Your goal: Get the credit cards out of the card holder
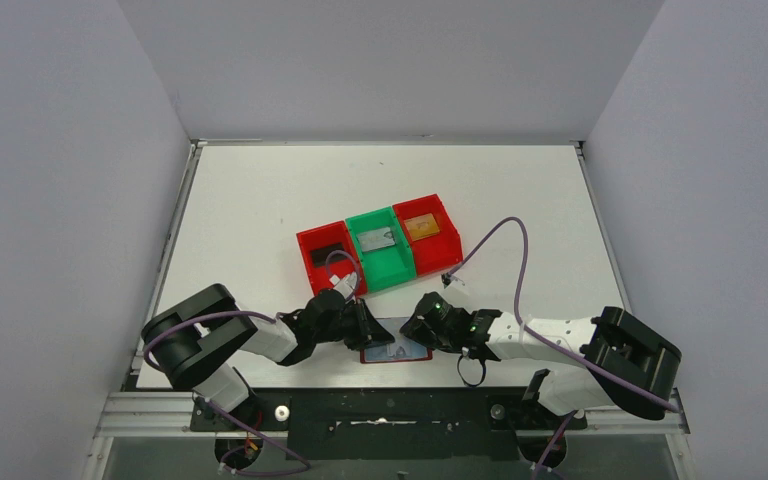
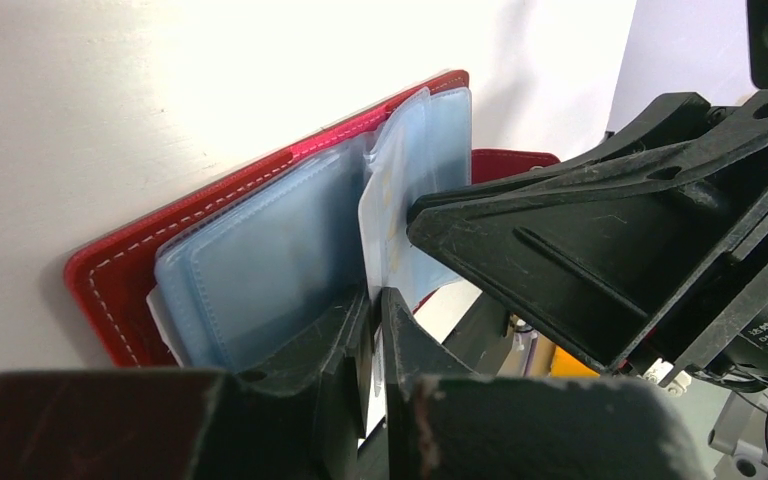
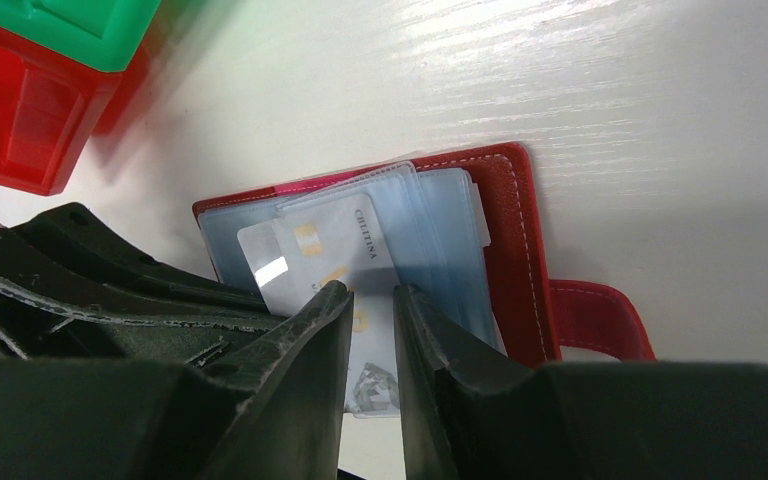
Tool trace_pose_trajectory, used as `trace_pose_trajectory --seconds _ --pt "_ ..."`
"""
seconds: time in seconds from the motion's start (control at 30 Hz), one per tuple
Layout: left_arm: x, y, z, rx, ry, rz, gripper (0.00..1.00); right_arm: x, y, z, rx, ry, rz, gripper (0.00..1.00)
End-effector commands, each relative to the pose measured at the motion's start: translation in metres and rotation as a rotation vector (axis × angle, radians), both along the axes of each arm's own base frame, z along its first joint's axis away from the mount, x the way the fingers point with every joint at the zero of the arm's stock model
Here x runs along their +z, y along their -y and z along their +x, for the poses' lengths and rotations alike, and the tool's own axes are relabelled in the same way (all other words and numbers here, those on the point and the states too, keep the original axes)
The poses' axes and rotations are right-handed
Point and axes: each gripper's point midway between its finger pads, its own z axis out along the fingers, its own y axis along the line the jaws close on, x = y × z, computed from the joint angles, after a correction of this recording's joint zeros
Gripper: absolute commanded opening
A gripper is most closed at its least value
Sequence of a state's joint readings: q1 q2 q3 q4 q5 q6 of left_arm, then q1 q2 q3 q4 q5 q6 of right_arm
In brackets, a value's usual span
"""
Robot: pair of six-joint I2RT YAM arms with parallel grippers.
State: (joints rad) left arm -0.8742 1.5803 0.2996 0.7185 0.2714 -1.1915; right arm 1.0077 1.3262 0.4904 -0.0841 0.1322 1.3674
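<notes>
The dark red card holder point(image 1: 396, 352) lies open at the table's near edge between my grippers. My left gripper point(image 2: 376, 298) is shut on one clear blue-grey pocket leaf point(image 2: 400, 190) and holds it upright off the red cover point(image 2: 120, 290). My right gripper point(image 3: 372, 290) hovers with a narrow gap between its fingers over a silver-grey credit card point(image 3: 330, 245) that lies partly out of the pockets. The holder's cover point(image 3: 505, 250) and snap tab point(image 3: 600, 320) lie to its right. The right gripper's black body point(image 2: 610, 230) fills the right side of the left wrist view.
Three joined bins stand behind the holder: a red one point(image 1: 312, 262) with a black card point(image 1: 326, 252), a green one point(image 1: 392, 262) with a silver card point(image 1: 376, 240), a red one point(image 1: 444, 240) with a gold card point(image 1: 421, 225). Purple cables loop near both wrists.
</notes>
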Motion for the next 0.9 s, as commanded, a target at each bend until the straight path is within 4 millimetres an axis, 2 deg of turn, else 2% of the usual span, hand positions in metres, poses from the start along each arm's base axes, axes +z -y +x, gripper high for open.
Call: trace_pose_trajectory --seconds 0.0,0.1,0.3,0.6,0.77,0.87 --pt "0.010 0.000 0.005 0.009 0.051 -0.011 0.06 -0.021 0.023 -0.012 -0.016 -0.053 -0.083 0.25" --pt "0.013 -0.004 0.006 0.005 0.065 0.018 0.02 -0.022 0.027 -0.012 -0.028 -0.057 -0.109 0.24" --pt "0.016 -0.011 0.008 0.010 0.085 0.063 0.02 -0.019 0.035 -0.008 -0.054 -0.044 -0.145 0.23" --pt "0.010 -0.020 0.003 -0.003 0.074 0.105 0.01 -0.017 0.037 -0.008 -0.061 -0.040 -0.147 0.23" --pt "0.025 -0.022 0.006 0.001 0.110 0.103 0.00 -0.006 0.037 -0.002 -0.059 -0.006 -0.156 0.23" --pt "0.031 -0.030 0.012 0.011 0.135 0.140 0.00 0.008 0.032 0.005 -0.039 0.041 -0.141 0.24"
